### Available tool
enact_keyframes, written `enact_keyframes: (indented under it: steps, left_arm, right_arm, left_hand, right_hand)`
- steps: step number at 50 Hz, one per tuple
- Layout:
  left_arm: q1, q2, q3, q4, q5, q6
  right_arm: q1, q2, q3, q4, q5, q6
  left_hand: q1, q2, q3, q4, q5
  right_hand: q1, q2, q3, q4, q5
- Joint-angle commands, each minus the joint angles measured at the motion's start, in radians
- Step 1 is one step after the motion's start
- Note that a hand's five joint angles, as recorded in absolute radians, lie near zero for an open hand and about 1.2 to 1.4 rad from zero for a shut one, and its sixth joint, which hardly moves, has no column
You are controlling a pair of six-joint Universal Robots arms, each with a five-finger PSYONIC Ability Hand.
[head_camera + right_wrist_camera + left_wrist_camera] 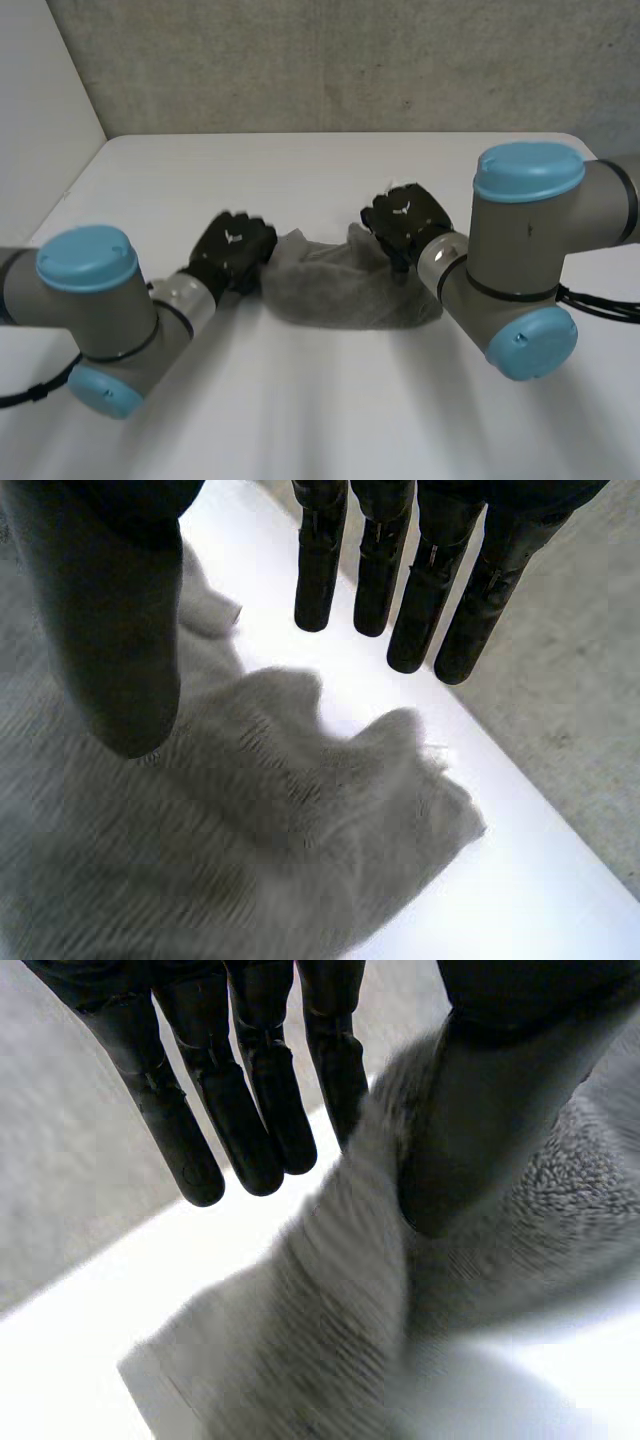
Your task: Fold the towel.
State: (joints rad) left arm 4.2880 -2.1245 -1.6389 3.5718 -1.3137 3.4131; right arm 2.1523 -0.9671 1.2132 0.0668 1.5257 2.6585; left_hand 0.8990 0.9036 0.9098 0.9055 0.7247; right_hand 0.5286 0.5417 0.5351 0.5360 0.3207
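Head view: the towel (345,290) sits bunched between my left hand (232,250) and right hand (405,220). Left wrist: fingers (250,1110) straight and spread, towel under the thumb (500,1110). Right wrist: same, nothing pinched. Closing now, I'd likely catch a ruffle, skewing the fold.

Towel (345,292): grey, fuzzy terry cloth with fine ribbed texture. State: crumpled into low, rumpled heap with soft creases across surface. Pose: wider than deep, long axis running left to right; upper edge wavy, with raised folds at upper left and upper right of heap; lower edge rounded, right end tapering to blunt corner. Location: centre of head-view frame, slightly below middle, resting on white table (300,170).
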Motion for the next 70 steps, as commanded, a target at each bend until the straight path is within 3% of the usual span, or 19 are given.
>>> enact_keyframes:
  steps: [1,8,17,25,38,47,49,51,54,56,65,70]
  left_arm:
    - [0.021,0.015,-0.044,-0.051,-0.001,0.0]
    - [0.05,0.121,-0.061,-0.145,0.001,-0.002]
    - [0.078,0.227,-0.042,-0.154,0.002,-0.005]
    - [0.09,0.207,0.076,-0.153,0.002,-0.006]
    - [0.016,-0.193,0.474,-0.243,0.042,-0.002]
    - [0.009,-0.318,0.6,-0.373,0.042,0.066]
    - [0.006,-0.33,0.603,-0.396,0.044,0.129]
    - [0.004,-0.331,0.6,-0.401,0.044,0.152]
    - [-0.004,-0.334,0.594,-0.406,0.044,0.173]
    - [-0.008,-0.335,0.591,-0.406,0.044,0.176]
    - [-0.025,-0.335,0.591,-0.41,0.045,0.179]
    - [-0.054,-0.331,0.591,-0.41,0.057,0.179]
  right_arm:
    - [-0.002,-0.015,0.025,-0.005,0.002,-0.055]
    - [-0.002,-0.044,0.028,-0.004,0.004,-0.062]
    - [-0.019,-0.09,0.009,-0.018,-0.009,-0.049]
    - [-0.031,0.01,-0.115,0.008,-0.119,-0.06]
    - [-0.032,0.277,-0.423,0.102,-0.122,-0.068]
    - [-0.043,0.413,-0.532,0.159,-0.091,-0.175]
    - [-0.051,0.419,-0.534,0.168,-0.091,-0.195]
    - [-0.058,0.419,-0.534,0.183,-0.094,-0.226]
    - [-0.068,0.416,-0.532,0.192,-0.099,-0.23]
    - [-0.092,0.403,-0.531,0.22,-0.105,-0.229]
    - [-0.138,0.352,-0.475,0.268,-0.108,-0.223]
    - [-0.172,0.283,-0.347,0.26,-0.124,-0.221]
  left_hand:
    - [-0.031,-0.035,-0.042,-0.037,-0.031]
    - [-0.139,-0.144,-0.15,-0.146,-0.14]
    - [-0.316,-0.32,-0.326,-0.322,-0.316]
    - [-0.451,-0.455,-0.461,-0.457,-0.451]
    - [-0.562,-0.567,-0.573,-0.569,-0.562]
    - [-0.639,-0.643,-0.649,-0.645,-0.639]
    - [-0.662,-0.666,-0.673,-0.668,-0.662]
    - [-0.662,-0.667,-0.673,-0.668,-0.662]
    - [-0.665,-0.669,-0.676,-0.671,-0.665]
    - [-0.665,-0.669,-0.676,-0.671,-0.665]
    - [-0.671,-0.675,-0.682,-0.677,-0.671]
    - [-0.671,-0.675,-0.682,-0.677,-0.671]
  right_hand:
    - [-0.033,-0.046,-0.039,-0.04,0.001]
    - [-0.036,-0.049,-0.042,-0.043,-0.002]
    - [-0.056,-0.069,-0.063,-0.063,-0.023]
    - [-0.027,-0.04,-0.033,-0.034,0.007]
    - [0.0,-0.013,-0.007,-0.008,0.033]
    - [0.003,-0.011,-0.004,-0.005,0.036]
    - [0.041,0.028,0.034,0.033,0.074]
    - [0.327,0.314,0.32,0.32,0.36]
    - [0.511,0.497,0.504,0.503,0.544]
    - [0.803,0.79,0.796,0.795,0.836]
    - [0.868,0.855,0.861,0.86,0.901]
    - [0.868,0.855,0.861,0.86,0.901]
